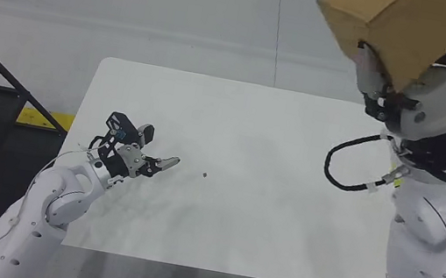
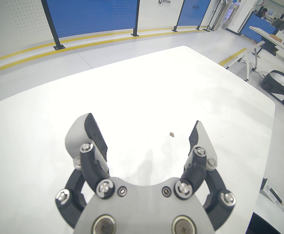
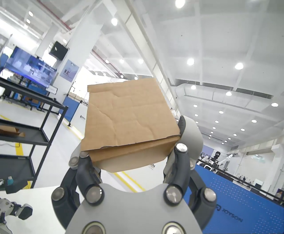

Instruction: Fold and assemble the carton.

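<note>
Factory hall: grey floor [image 1: 181, 16] with yellow lines was seen around a white table [image 1: 260, 234]. Blue partition panels [image 2: 88, 13] were seen beyond the table's far edge, and a black shelf rack [image 3: 33, 124] off to one side.

The brown carton [image 3: 131, 117] was held up in the air, clear of the table, over the far right corner area in the top view. It was folded into a box shape, and a creased panel was turned toward the right wrist camera.

The right gripper [image 3: 133, 141] was clamped on the carton's lower end, one finger on each side.

The left gripper [image 2: 143, 119] was spread wide with nothing between its pads. It was positioned over the near left part of the table, well apart from the carton.

A small brown scrap [image 2: 171, 134] was seen lying on the table just ahead of the left gripper.
</note>
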Controlling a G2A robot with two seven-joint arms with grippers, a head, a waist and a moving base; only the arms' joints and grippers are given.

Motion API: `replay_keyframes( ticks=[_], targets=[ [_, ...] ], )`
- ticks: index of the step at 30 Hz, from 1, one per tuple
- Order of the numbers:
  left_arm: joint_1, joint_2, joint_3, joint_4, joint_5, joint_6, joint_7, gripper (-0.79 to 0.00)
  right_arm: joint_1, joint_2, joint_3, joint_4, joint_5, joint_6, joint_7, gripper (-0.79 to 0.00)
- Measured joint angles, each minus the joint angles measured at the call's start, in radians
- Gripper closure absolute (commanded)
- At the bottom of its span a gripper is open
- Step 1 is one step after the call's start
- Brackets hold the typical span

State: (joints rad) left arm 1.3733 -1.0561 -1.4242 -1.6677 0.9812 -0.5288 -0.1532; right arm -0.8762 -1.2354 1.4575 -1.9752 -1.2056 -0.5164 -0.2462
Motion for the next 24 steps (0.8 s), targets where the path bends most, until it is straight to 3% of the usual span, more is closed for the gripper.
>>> replay_keyframes(
  ticks=[14, 19, 24],
  targets=[
    [0.0, 0.0, 0.0, 0.0, 0.0, 0.0, 0.0, -0.785, 0.028, -0.003, -0.009, 0.158, 0.282, -0.155, -0.138, 0.0],
    [0.0, 0.0, 0.0, 0.0, 0.0, 0.0, 0.0, -0.785, 0.042, -0.001, -0.014, 0.176, 0.292, -0.199, -0.13, 0.0],
    [0.0, 0.0, 0.0, 0.0, 0.0, 0.0, 0.0, -0.785, 0.05, 0.007, -0.022, 0.156, 0.175, -0.206, -0.015, 0.0]
  ],
)
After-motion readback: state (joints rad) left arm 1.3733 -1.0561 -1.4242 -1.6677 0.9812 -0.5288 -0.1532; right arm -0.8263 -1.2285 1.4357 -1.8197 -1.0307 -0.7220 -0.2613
